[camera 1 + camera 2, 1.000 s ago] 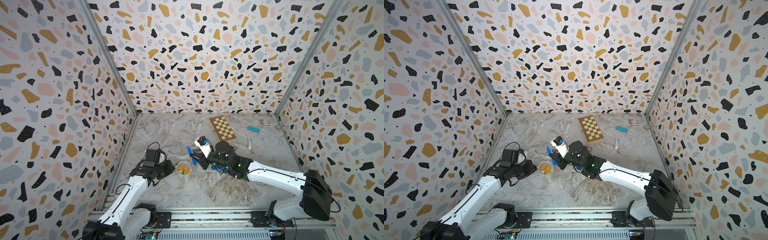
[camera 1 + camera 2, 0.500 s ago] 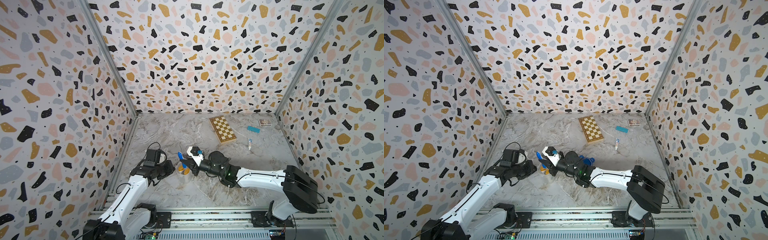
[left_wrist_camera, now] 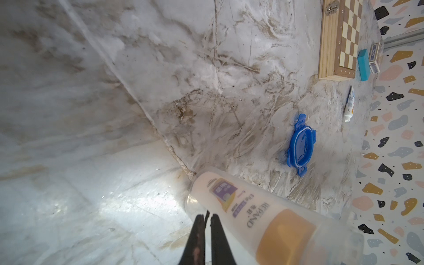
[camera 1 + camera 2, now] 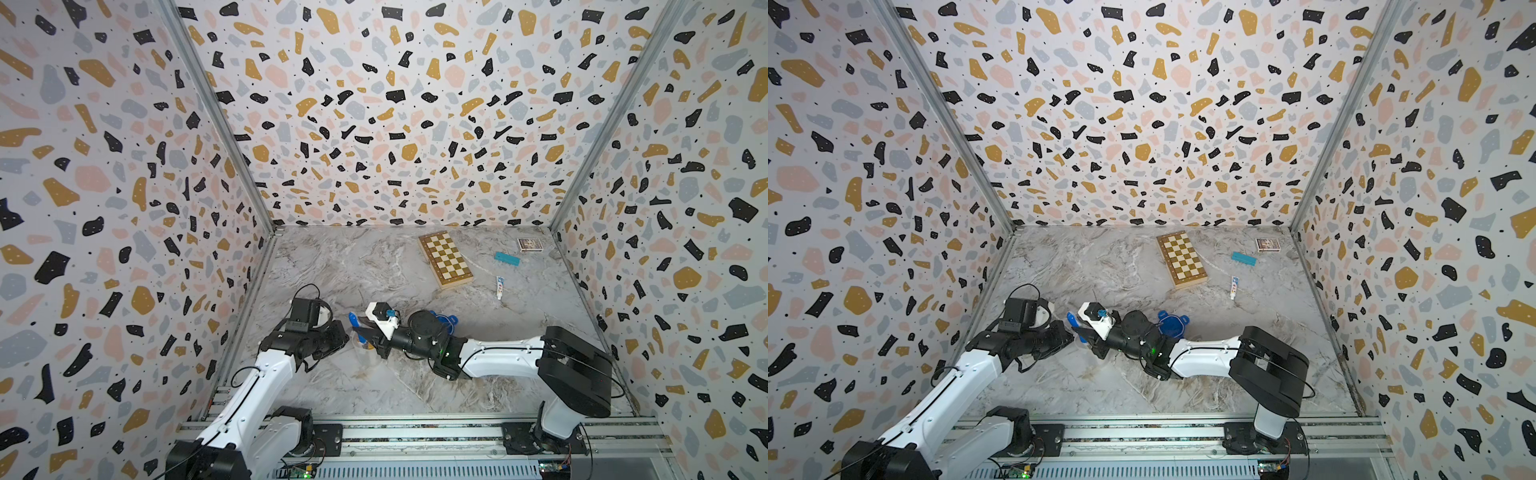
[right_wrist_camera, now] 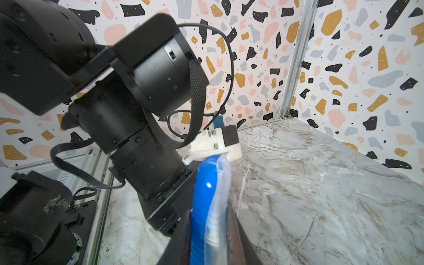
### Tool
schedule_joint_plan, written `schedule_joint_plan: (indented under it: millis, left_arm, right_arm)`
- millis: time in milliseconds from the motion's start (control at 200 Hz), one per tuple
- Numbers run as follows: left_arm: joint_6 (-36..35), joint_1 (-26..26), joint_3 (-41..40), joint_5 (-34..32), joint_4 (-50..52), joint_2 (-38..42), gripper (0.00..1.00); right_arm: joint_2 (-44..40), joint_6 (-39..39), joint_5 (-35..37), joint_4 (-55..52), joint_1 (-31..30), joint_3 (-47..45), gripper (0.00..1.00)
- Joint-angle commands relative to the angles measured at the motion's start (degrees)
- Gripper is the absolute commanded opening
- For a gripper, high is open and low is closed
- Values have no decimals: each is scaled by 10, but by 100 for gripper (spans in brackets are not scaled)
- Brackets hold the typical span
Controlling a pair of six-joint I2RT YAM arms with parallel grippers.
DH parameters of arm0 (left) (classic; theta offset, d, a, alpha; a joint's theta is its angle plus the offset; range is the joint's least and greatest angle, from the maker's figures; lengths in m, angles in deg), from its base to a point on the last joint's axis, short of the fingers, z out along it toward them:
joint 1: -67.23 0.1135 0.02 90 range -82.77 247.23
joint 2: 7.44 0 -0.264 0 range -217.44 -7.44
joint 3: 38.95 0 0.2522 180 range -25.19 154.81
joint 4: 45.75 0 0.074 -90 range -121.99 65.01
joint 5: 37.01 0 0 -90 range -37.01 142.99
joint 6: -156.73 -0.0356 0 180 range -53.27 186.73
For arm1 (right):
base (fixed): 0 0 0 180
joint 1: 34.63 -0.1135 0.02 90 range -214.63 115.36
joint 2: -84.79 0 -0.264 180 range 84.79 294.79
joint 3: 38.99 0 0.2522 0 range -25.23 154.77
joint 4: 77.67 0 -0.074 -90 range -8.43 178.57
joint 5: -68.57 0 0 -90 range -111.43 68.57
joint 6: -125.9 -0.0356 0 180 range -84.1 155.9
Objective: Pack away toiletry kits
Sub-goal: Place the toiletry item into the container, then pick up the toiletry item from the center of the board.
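Note:
My right gripper point(image 4: 366, 332) point(image 5: 208, 241) is shut on a slim blue toothbrush point(image 4: 353, 320) point(image 5: 206, 195) in a clear wrapper. It holds it at the mouth of a clear container point(image 3: 191, 202). A white bottle with an orange cap point(image 3: 252, 211) lies inside that container. My left gripper point(image 3: 207, 218) point(image 4: 343, 336) is shut, beside the container's lower side. A tiny white-blue tube point(image 4: 500, 286) point(image 3: 350, 104) lies on the marble floor at the right, far from both grippers. Most of the container is hidden under the right gripper in both top views.
A blue clip lid point(image 4: 446, 321) point(image 3: 301, 144) lies just behind the right wrist. A wooden chessboard box point(image 4: 445, 259), a teal block point(image 4: 507, 258) and a small patterned card box point(image 4: 530, 244) sit at the back right. Terrazzo walls close three sides.
My right arm has swung left with the toothbrush, from the middle of the floor to the container at the left gripper. The left arm has stayed still.

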Motion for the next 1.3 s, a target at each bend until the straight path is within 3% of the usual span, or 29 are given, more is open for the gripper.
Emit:
schedule_joint_plan:
  millis: [0, 130, 240, 420, 551, 696, 826, 916, 1091, 1296]
  left_arm:
    - [-11, 4, 17, 4, 4, 9, 9]
    - [-12, 5, 17, 3, 5, 9, 9]
    - [-12, 7, 17, 4, 5, 9, 9]
    - [-13, 8, 21, 5, 1, 6, 9]
    - [-13, 8, 22, 12, -9, 3, 9]
    - [-11, 7, 16, 27, -25, -4, 9]
    - [-16, 7, 13, 33, -33, -16, 9]
    - [-20, 7, 13, 37, -34, -21, 9]
    - [-22, 7, 12, 40, -36, -21, 9]
    - [-27, 7, 9, 38, -34, -17, 9]
  right_arm:
    - [-3, -1, 5, 23, -2, -2, 34]
    - [-9, -1, 6, 10, -2, -1, 55]
    - [-55, -24, 36, -5, 0, -17, 59]
    - [-163, -155, 128, -394, 81, 74, 50]
    - [-211, -240, 171, -633, 198, 111, 47]
    - [-230, -252, 94, -740, 398, 99, 42]
    - [-167, -205, 70, -757, 517, 111, 49]
    - [-95, -177, 50, -756, 566, 136, 50]
    - [35, -157, 30, -762, 603, 224, 49]
    - [132, -156, 29, -780, 625, 308, 50]
